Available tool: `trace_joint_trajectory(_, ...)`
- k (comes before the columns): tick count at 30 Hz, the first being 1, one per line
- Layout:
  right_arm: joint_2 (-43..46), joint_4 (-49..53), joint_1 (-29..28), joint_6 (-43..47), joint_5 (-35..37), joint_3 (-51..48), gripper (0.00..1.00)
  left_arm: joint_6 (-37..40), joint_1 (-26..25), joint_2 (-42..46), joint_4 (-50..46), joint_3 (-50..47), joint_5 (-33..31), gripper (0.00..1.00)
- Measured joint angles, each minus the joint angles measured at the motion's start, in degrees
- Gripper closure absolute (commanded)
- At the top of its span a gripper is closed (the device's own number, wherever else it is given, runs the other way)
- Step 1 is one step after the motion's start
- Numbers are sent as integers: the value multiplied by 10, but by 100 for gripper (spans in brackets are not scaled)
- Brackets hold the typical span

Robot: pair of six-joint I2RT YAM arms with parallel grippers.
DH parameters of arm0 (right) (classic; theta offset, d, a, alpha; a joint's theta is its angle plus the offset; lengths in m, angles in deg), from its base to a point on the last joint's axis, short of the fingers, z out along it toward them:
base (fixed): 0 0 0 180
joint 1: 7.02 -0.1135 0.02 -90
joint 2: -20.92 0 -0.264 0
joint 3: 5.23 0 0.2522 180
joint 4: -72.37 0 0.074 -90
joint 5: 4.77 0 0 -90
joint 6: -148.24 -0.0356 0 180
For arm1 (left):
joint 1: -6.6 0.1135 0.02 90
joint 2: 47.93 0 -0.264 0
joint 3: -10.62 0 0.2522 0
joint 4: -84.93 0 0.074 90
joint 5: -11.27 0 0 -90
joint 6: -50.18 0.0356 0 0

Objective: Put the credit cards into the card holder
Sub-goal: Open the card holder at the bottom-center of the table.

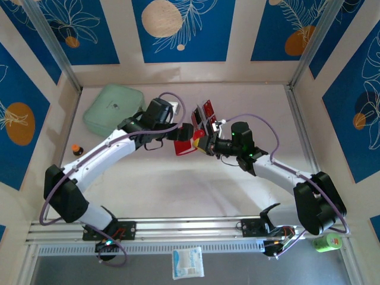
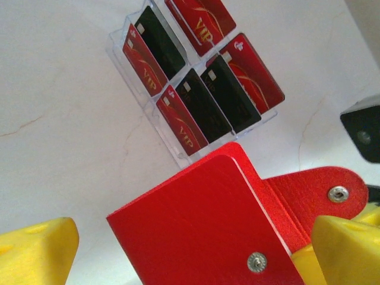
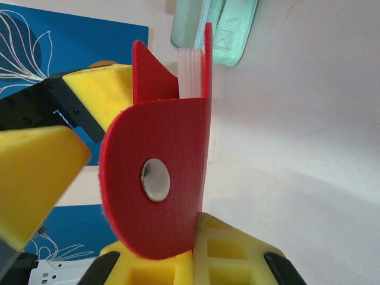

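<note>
The card holder [image 1: 185,144], a red folding wallet, hangs above the table's middle. My right gripper [image 1: 202,144] [image 3: 196,249] is shut on its snap flap [image 3: 155,178]. The left gripper [image 1: 178,134] [image 2: 193,255] is open, and its yellow fingers [image 2: 35,249] straddle the wallet body [image 2: 202,219] with a gap on the left side. Several credit cards [image 2: 196,107], red and black, stand in a clear plastic rack [image 1: 208,113] just behind the wallet. The wallet's pale inner leaves [image 3: 189,71] show at its top edge.
A mint-green case [image 1: 114,108] [image 3: 219,29] lies at the back left. A small orange bottle [image 1: 76,149] stands by the left wall. Off the table's front edge lie a white packet [image 1: 187,262] and a green object [image 1: 328,241].
</note>
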Motion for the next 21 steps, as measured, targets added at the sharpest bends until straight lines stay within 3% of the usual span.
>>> trace_joint_trajectory(9,0,2,-1,0,9,0,100,32,-38,-47,-36,38,-44,0)
trace_joint_trajectory(21,0,6,3,0,13,-21,100,51,-42,-46,-64,36,-107,0)
